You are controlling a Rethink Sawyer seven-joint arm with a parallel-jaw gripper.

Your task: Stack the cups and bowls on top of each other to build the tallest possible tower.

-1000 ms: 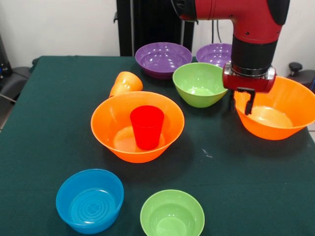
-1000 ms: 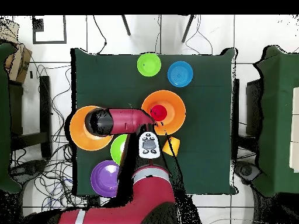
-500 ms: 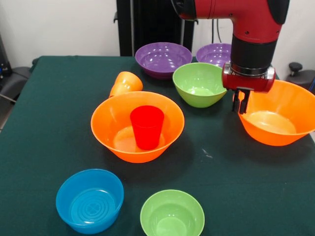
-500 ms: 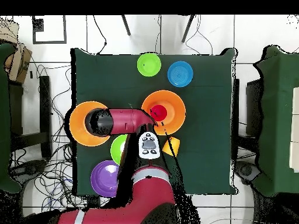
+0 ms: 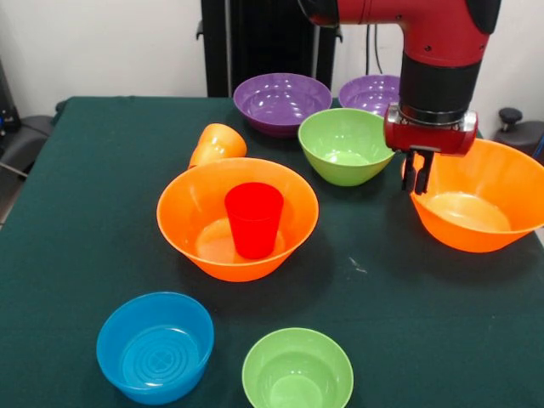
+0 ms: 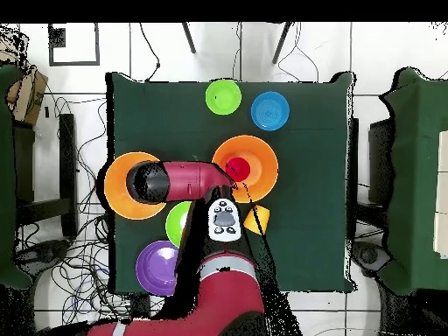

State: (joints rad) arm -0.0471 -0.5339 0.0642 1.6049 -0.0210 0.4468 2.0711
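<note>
Dark green cloth covers the table (image 5: pixel 76 212), and you see on it that the tower (image 5: pixel 238 223) is only begun: at the centre of the frame the red cup (image 5: pixel 253 219) stands upright, mouth up, in one large orange bowl (image 5: pixel 200 223), while all other bowls are single. At the right, the gripper (image 5: pixel 417 177) has its fingers nearly together at the far-left rim of the second orange bowl (image 5: pixel 489 204), not holding it. Upper left of the centre bowl, the orange cup (image 5: pixel 217 144) lies tilted, its mouth down toward that bowl.
</note>
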